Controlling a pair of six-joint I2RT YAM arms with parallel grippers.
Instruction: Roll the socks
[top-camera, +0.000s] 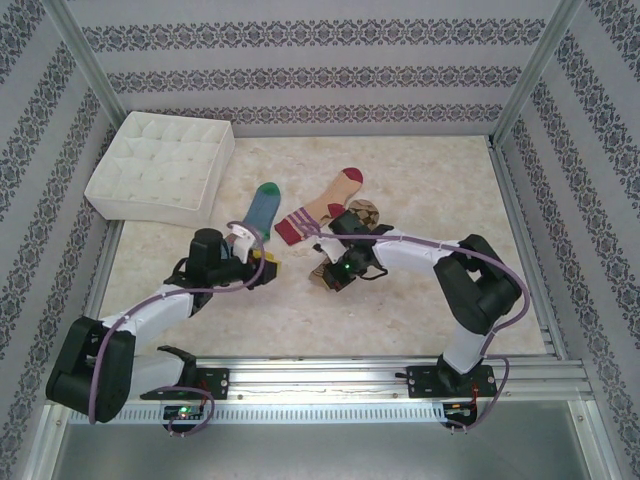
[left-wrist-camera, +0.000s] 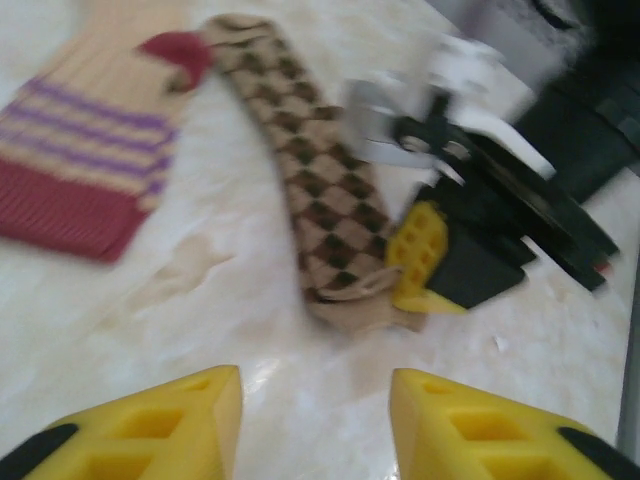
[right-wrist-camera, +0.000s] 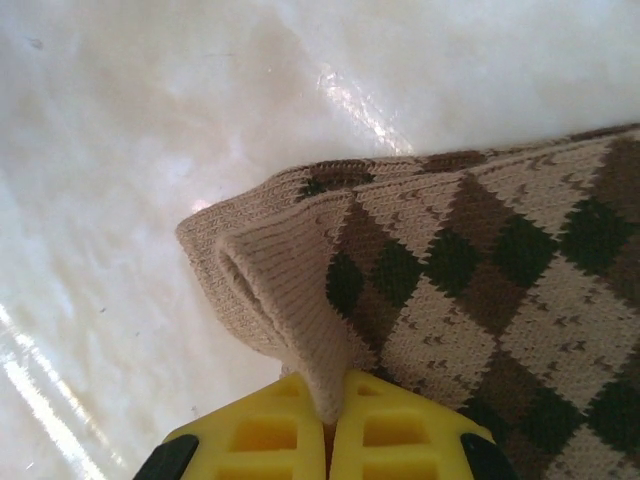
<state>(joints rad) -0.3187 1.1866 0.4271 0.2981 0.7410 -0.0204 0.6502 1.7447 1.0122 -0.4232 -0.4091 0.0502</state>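
The brown-tan argyle sock (right-wrist-camera: 480, 270) lies flat, and my right gripper (right-wrist-camera: 332, 425) is shut on a pinched fold of its tan cuff. From above, this sock (top-camera: 366, 213) runs under the right arm down to the right gripper (top-camera: 330, 274). The left wrist view shows the argyle sock (left-wrist-camera: 325, 190) with the right gripper's yellow fingers (left-wrist-camera: 418, 255) at its near end. My left gripper (left-wrist-camera: 315, 430) is open over bare table a short way before that cuff, with nothing between its fingers. The tan sock with the maroon toe (top-camera: 325, 207) and the blue sock (top-camera: 262, 206) lie flat farther back.
A white quilted box (top-camera: 160, 165) with small compartments stands at the back left. The left gripper (top-camera: 264, 266) and the right gripper are close together at mid-table. Metal frame posts and patterned walls enclose the table.
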